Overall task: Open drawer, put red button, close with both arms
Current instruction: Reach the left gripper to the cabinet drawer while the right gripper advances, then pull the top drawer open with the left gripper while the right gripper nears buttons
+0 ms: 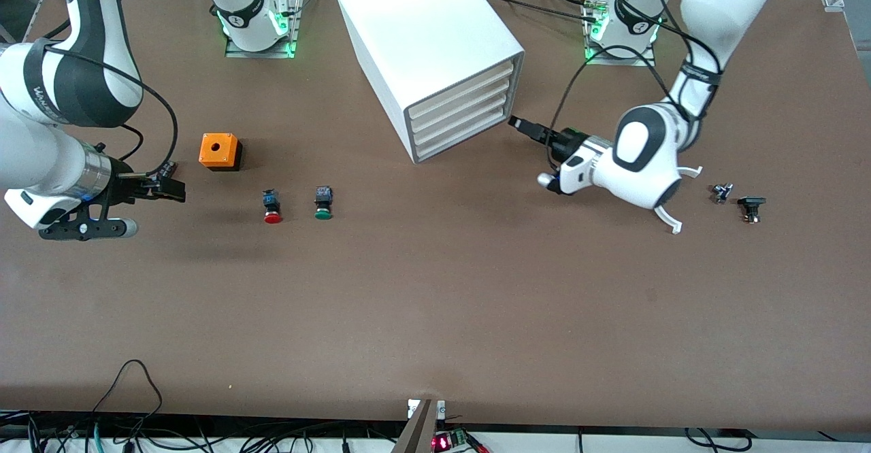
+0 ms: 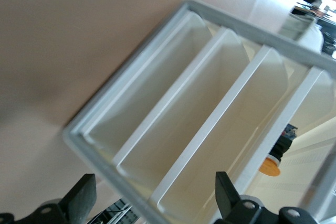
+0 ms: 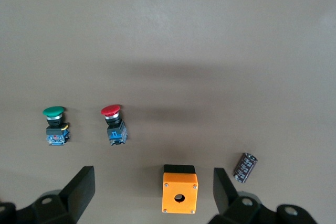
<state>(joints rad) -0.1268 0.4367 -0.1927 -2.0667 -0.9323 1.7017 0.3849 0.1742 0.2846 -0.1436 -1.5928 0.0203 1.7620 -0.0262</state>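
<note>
- Nearest the front camera, the red button (image 1: 272,206) is seen lying on the table (image 1: 435,317), cap toward the camera, just beside the green button (image 1: 323,203).
- Toward the right arm's end, the right gripper (image 1: 170,182) is held high over the table near the orange box (image 1: 220,152); its fingers (image 3: 79,192) are spread and nothing is gripped.
- A small black cylinder (image 3: 244,167) is seen near that box.
- At the cabinet (image 1: 429,45) front, the left gripper (image 1: 524,125) is pointed at the drawers — fingers (image 2: 81,199) spread, nothing pinched.
- All four are shut; the lowest drawer (image 1: 459,141) sits flush.
- Two small dark parts (image 1: 738,198) are found toward the left arm's end.
</note>
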